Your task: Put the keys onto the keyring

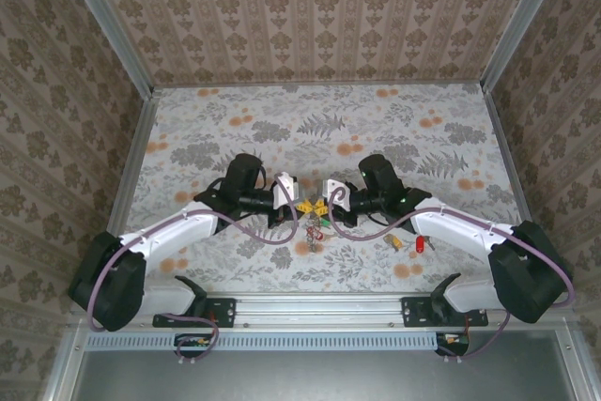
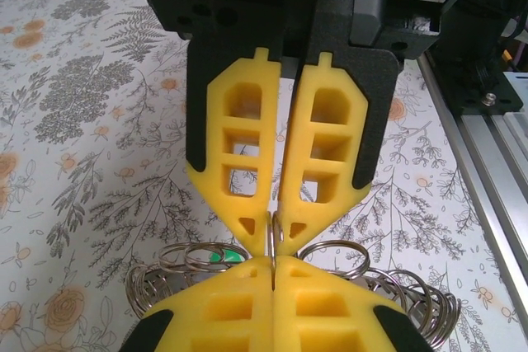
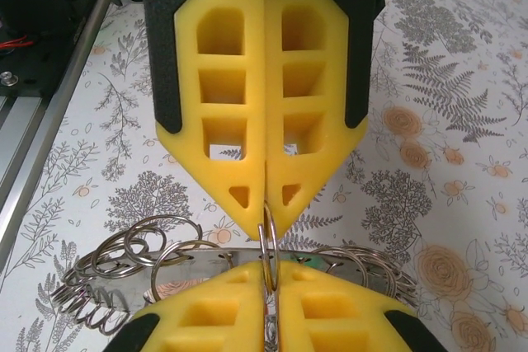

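My left gripper [image 1: 299,206] and right gripper [image 1: 321,206] meet tip to tip at the table's middle. Between them hangs the keyring [image 1: 311,235], a silvery bundle of coiled wire loops. In the left wrist view the left gripper [image 2: 273,232] is shut on one thin loop, and the keyring [image 2: 417,298] spreads out behind that gripper's own fingers. The right gripper [image 3: 266,222] is slightly open around the same loop of the keyring [image 3: 198,261]. A green key head [image 2: 219,254] shows among the loops. A red key [image 1: 420,244] and a yellow key [image 1: 396,242] lie on the table under the right arm.
The floral table [image 1: 310,129] is walled on three sides with patterned panels. An aluminium rail [image 1: 319,307] with both arm bases runs along the near edge. Open room lies across the far half of the table.
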Controlling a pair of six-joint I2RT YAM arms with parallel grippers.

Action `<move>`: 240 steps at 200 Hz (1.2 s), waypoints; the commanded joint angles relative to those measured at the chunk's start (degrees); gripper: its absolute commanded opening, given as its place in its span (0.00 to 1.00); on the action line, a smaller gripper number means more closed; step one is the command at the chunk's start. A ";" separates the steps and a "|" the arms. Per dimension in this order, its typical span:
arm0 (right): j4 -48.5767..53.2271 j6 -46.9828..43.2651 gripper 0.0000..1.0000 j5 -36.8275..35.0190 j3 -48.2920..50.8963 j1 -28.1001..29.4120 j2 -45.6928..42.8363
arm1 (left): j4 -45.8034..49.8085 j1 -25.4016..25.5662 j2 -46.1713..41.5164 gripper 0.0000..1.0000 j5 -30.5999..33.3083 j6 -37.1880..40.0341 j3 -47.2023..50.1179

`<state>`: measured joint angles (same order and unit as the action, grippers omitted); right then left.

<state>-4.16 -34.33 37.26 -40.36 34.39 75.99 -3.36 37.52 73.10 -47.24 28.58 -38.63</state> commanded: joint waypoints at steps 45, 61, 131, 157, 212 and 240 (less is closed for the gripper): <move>-4.07 1.41 0.10 -0.18 0.55 -0.20 -1.56 | -1.09 0.19 -1.57 0.00 -2.08 -0.67 0.05; -5.16 2.02 0.13 -0.16 0.79 -0.20 -1.48 | -1.04 0.19 -1.47 0.00 -2.16 -0.68 -0.04; -6.38 2.41 0.14 -0.52 1.04 -0.19 -1.56 | -0.23 0.19 -1.51 0.00 -2.20 -0.45 -0.37; -6.62 2.34 0.16 0.16 0.90 -0.38 -1.40 | -0.19 0.19 -1.51 0.00 -2.10 -0.46 -0.55; -5.44 2.15 0.08 0.55 0.57 -0.64 -1.26 | 0.06 0.27 -1.45 0.00 -1.64 -0.47 -0.86; -5.10 2.31 0.00 1.38 0.56 -0.90 -1.80 | 0.22 0.26 -1.29 0.00 -1.41 -0.45 -0.92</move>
<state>-7.40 -32.34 37.52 -39.62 34.20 75.57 -3.70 37.43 72.88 -46.50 28.49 -38.63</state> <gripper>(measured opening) 0.063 0.044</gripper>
